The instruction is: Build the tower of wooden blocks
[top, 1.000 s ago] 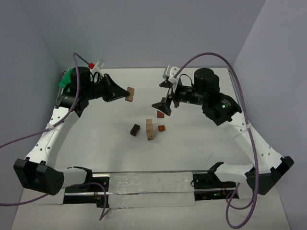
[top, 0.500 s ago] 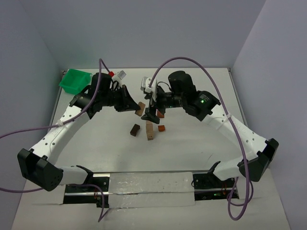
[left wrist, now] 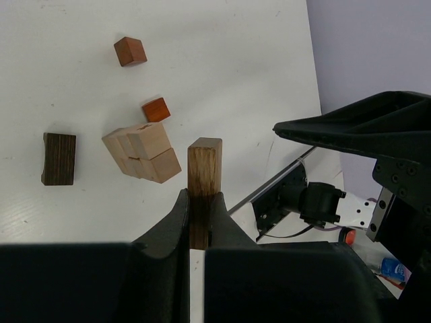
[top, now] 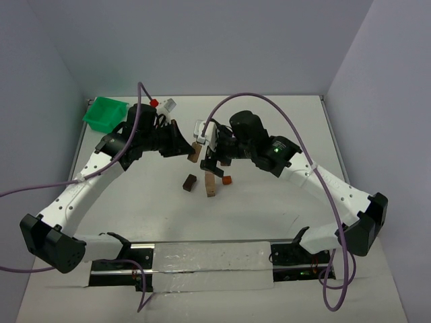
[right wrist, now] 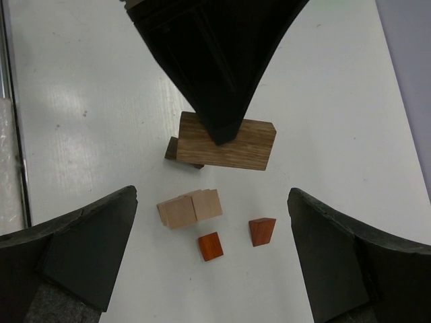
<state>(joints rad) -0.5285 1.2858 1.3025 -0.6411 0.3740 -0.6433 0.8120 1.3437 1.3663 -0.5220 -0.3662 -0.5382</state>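
A white table [top: 135,202] is seen under two arms. A green bin [top: 106,113] is set at its far left corner.

The left gripper [left wrist: 197,202] is squeezed tight on one end of a long brown block [left wrist: 204,171]. The block is held up in the air, and the rest of it sticks out past the fingertips. In the left wrist view its long side is lined up with the fingers. In the right wrist view it is seen lying crossways.

The right gripper [right wrist: 212,202] is spread wide, with nothing held. It is hung just beside the long brown block, over the small blocks.

The tower [top: 211,183] is stood upright on the table, below and near the held block. A dark block [top: 190,182] is laid flat to its left. A red-brown cube [top: 227,180] is set to its right, with a red-brown wedge [right wrist: 262,231] nearby.
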